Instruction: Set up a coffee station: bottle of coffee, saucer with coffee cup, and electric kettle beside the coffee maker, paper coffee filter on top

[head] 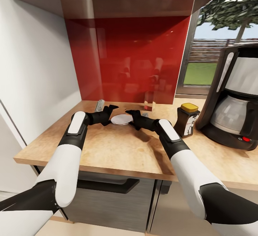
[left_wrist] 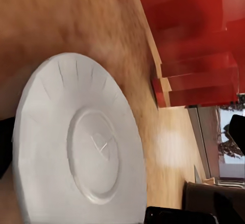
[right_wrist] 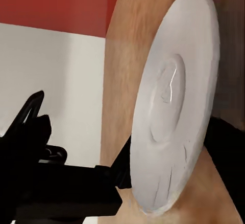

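Though grip unclear, both claws, left (head: pixel 111 109) and right (head: pixel 129 113), flanking saucer (head: pixel 121 120) above countertop (head: pixel 118 150).

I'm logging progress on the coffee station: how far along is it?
Done: coffee maker on the countertop, bottle of coffee beside it. In hand: both end effectors, left and right, flank the saucer, away from the maker. Left: cup, filter, kettle.
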{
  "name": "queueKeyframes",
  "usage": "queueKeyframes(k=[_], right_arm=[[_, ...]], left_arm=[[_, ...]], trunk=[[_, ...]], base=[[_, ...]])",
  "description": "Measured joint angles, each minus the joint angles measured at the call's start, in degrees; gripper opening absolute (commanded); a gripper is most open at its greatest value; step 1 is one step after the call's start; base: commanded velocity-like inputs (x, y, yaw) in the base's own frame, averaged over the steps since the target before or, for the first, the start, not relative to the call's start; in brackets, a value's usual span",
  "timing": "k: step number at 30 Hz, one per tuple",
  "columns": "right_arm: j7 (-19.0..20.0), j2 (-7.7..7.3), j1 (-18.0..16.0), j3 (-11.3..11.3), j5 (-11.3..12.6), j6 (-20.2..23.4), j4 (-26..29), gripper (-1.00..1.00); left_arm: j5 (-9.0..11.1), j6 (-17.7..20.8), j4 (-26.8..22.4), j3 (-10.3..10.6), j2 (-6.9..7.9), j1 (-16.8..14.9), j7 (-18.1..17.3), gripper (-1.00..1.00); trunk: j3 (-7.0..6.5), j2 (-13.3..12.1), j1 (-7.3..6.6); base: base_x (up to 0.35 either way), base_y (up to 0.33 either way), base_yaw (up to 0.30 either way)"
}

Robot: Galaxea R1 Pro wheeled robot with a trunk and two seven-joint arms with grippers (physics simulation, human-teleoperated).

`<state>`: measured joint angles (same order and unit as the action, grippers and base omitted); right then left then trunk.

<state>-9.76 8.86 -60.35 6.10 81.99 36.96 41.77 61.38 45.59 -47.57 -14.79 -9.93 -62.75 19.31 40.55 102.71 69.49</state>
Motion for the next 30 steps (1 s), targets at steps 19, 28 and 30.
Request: queueKeyframes(k=[19,28,30], right_arm=[[0.26,-0.04,-0.02,0.01,-0.5,-0.07,-0.06,-1.0],[0.37,-0.05,-0.02,-0.01,-0.5,-0.11,-0.11,-1.0],[0.37,-0.05,-0.02,-0.01,-0.5,-0.12,-0.11,-1.0]], left_arm=[[-0.1,0.07,-0.82,0.17,0.0,0.0,-0.01,1.0],[-0.09,0.14,-3.91,0.0,0.0,0.02,0.03,1.0],[-0.09,0.14,-3.98,-0.01,0.0,-0.01,0.03,1.0]], trunk=[[0.0,0.0,0.0],[0.0,0.0,0.0],[0.0,0.0,0.0]], base=[[0.0,0.0,0.0],[0.0,0.0,0.0],[0.0,0.0,0.0]])
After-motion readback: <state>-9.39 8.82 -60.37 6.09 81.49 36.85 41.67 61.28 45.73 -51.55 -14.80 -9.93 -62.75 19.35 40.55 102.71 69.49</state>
